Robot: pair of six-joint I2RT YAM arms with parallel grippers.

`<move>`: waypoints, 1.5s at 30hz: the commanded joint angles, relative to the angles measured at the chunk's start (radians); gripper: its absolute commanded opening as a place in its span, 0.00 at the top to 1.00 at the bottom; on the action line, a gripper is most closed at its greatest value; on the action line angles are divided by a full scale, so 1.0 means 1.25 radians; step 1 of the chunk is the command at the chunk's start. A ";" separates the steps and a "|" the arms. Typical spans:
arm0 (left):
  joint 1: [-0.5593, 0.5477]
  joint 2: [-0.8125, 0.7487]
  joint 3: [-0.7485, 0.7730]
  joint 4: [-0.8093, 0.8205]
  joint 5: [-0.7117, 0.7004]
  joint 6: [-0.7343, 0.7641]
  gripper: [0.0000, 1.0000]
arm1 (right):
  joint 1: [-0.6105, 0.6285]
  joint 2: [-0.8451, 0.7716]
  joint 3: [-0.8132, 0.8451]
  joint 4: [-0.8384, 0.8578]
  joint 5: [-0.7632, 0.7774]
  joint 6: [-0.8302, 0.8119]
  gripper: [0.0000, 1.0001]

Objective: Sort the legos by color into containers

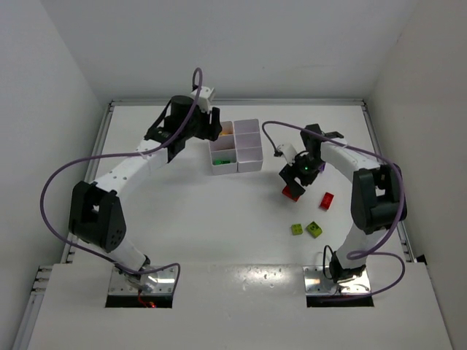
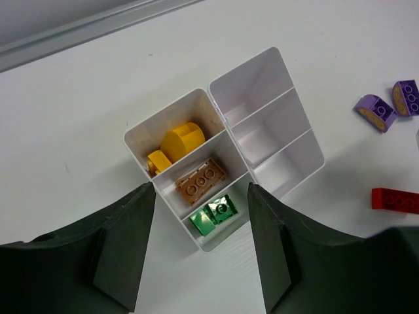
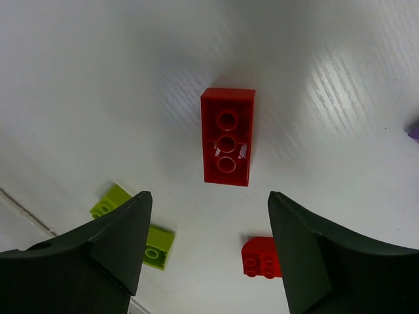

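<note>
Jaws of the left gripper (image 2: 200, 191) stand moderately apart and empty above the tray (image 2: 262, 118). Its left column holds yellow pieces (image 2: 177, 144), an orange brick (image 2: 201, 180) and green bricks (image 2: 215, 214). Further right, the right gripper (image 3: 209, 196), much the nearer arm, hangs with fingers spread and holding nothing over the red brick (image 3: 227, 136). The brick lies studs-down, clear of both fingers and centred just ahead of them, with its long axis crosswise to the closing line, so a straight descent should pinch its narrow width.
</note>
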 commanded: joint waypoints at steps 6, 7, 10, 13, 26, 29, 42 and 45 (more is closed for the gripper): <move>0.004 0.015 0.017 0.000 0.032 0.007 0.36 | 0.028 -0.011 -0.027 0.050 0.024 0.008 0.23; 0.004 0.015 0.017 -0.008 0.032 0.007 0.36 | 0.038 -0.011 -0.027 0.064 0.024 0.008 0.22; 0.004 0.015 0.008 -0.008 0.023 0.007 0.36 | 0.059 -0.003 -0.043 0.097 0.049 0.020 0.22; 0.004 0.007 0.008 -0.008 0.016 0.007 0.36 | 0.068 0.017 -0.050 0.130 0.089 0.036 0.22; 0.004 0.007 0.001 -0.008 0.017 0.000 0.36 | 0.077 0.067 -0.088 0.225 0.218 0.095 0.61; 0.004 0.015 0.001 0.001 0.038 0.000 0.36 | 0.077 0.047 -0.097 0.225 0.208 0.087 0.93; -0.203 0.102 -0.024 0.051 0.124 -0.034 0.36 | -0.069 -0.278 -0.023 0.116 0.256 0.367 1.00; -0.277 0.178 0.076 -0.016 0.109 -0.007 0.38 | -0.162 -0.300 -0.032 0.073 0.271 0.496 1.00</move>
